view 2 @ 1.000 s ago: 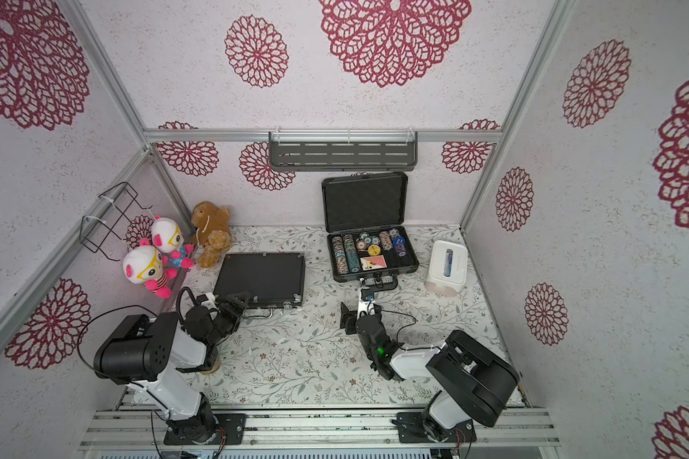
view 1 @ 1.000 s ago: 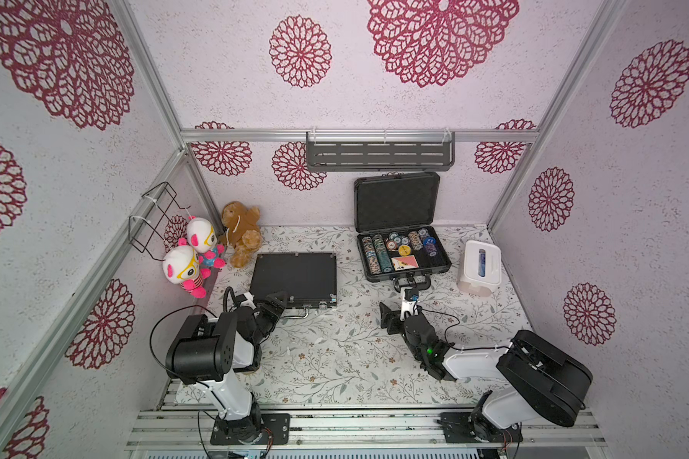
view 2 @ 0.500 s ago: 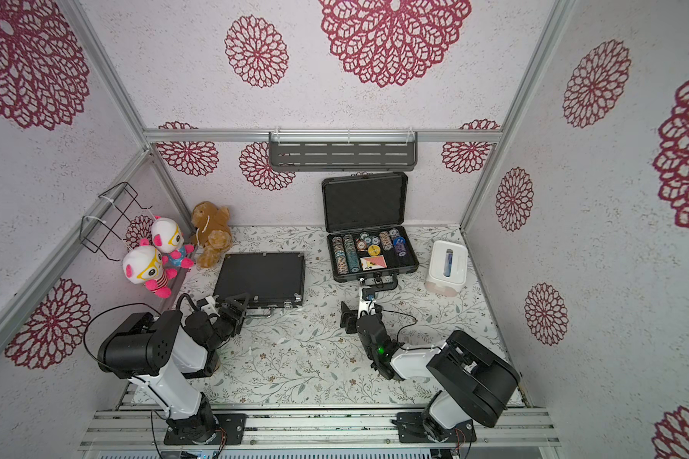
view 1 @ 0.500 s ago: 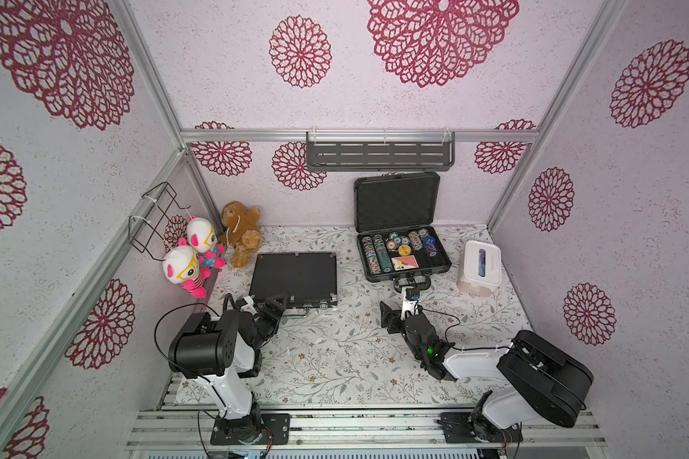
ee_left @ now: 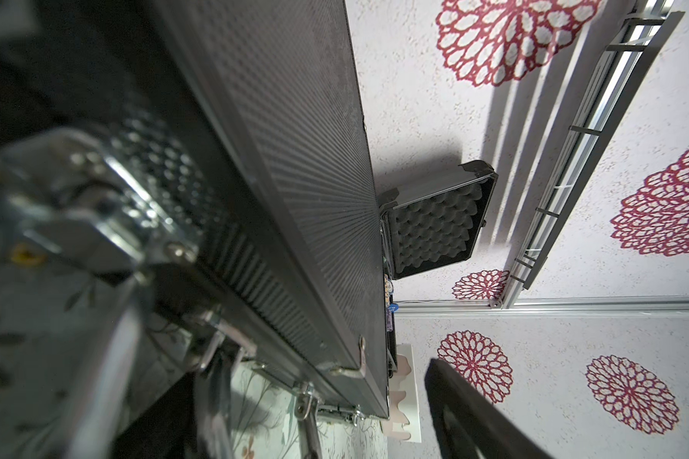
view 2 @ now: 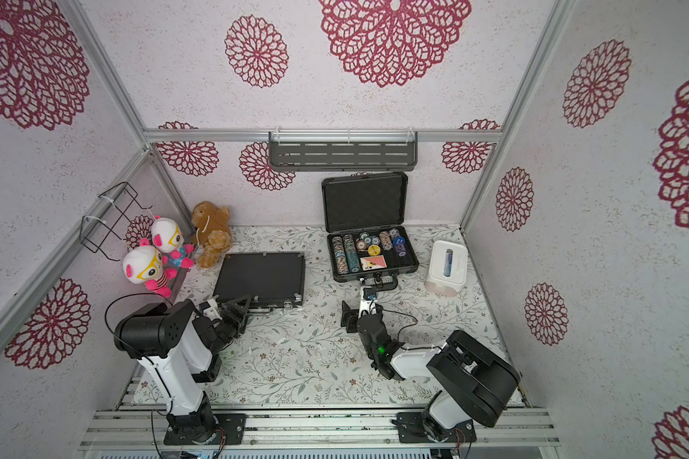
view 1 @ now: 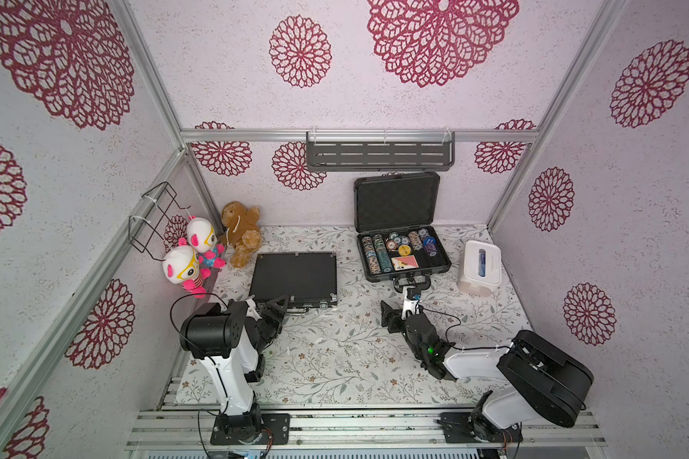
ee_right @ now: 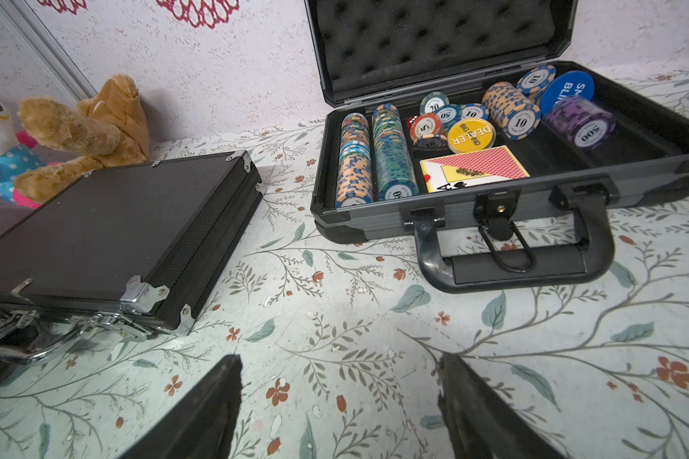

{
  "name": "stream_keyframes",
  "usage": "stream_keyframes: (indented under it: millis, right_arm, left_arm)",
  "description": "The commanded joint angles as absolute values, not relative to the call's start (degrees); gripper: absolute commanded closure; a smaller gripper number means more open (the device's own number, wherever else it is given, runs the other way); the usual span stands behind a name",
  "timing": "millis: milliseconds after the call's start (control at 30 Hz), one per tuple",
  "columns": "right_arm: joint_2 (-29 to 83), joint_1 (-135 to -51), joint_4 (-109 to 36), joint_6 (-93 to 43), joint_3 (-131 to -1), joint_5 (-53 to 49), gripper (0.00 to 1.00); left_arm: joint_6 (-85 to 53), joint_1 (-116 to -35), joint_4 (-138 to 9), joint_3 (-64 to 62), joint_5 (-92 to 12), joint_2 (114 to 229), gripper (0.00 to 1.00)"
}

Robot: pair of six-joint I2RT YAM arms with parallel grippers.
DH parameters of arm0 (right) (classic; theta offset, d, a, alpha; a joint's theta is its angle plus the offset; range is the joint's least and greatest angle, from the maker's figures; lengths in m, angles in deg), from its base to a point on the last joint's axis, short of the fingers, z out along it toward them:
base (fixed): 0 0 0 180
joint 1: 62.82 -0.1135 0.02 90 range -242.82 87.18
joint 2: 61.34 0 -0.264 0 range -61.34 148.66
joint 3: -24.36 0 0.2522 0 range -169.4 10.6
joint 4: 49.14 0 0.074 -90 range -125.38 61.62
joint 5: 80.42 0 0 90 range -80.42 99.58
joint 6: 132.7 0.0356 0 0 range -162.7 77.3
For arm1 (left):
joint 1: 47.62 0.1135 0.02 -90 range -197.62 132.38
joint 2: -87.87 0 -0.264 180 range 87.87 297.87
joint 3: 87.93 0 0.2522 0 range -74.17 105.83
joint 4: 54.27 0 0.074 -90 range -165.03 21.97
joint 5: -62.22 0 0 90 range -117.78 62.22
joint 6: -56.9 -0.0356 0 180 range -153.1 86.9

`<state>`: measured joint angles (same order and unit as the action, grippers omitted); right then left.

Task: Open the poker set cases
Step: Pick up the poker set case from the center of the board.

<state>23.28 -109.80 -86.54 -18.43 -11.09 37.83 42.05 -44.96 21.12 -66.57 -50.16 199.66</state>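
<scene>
Top views first: I'd call it about halfway. The thicker grey case [view 1: 396,204] sits at the back of the table [view 1: 335,357] on the right arm's side. Its lid is up against the wall and the chips [view 1: 378,254] are showing, so that one's done. The thin black case [view 1: 295,274] lies flat nearer the left arm with its lid down, so that's what's left. The left gripper [view 1: 279,306] is right at its front left corner, jaws spread. The right gripper [view 1: 399,309] hovers just in front of the grey case's handle [view 1: 411,283], jaws wide, holding nothing.

Left wrist view: super close on the black case's front edge. A silver latch [ee_left: 219,337] is blurry, and I can't tell if it's flipped open. One finger [ee_left: 474,401] stands clear of the lid, touching nothing. The other I can't make out.

Right wrist view: both fingers [ee_right: 207,409] are far apart over bare table with nothing between them. The grey case is wide open, chips and a card deck [ee_right: 474,167] inside. The black case is shut beside it. My guess is the left arm has to sort the latches, then lift that lid.
</scene>
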Motion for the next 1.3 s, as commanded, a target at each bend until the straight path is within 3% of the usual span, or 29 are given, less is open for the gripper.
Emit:
stream_keyframes:
  millis: [0, 467, 967, 1267]
  right_arm:
    - [21.24, -109.29, -87.84, -17.13, -10.24, 38.58, 0.20]
    - [20.54, -108.84, -88.12, -16.32, -9.62, 39.19, 0.20]
    - [19.97, -108.69, -88.20, -15.89, -9.27, 39.72, 0.20]
    - [19.56, -108.60, -88.18, -15.79, -9.09, 40.01, 0.20]
  left_arm:
    - [43.09, -46.03, 11.24, -69.31, -48.28, 204.17, 0.15]
    - [43.53, -46.87, 8.11, -70.37, -46.15, 205.83, 0.21]
    - [46.91, -49.26, -0.06, -70.54, -40.32, 202.75, 0.44]
    - [49.67, -51.82, -4.42, -68.83, -38.13, 201.19, 0.52]
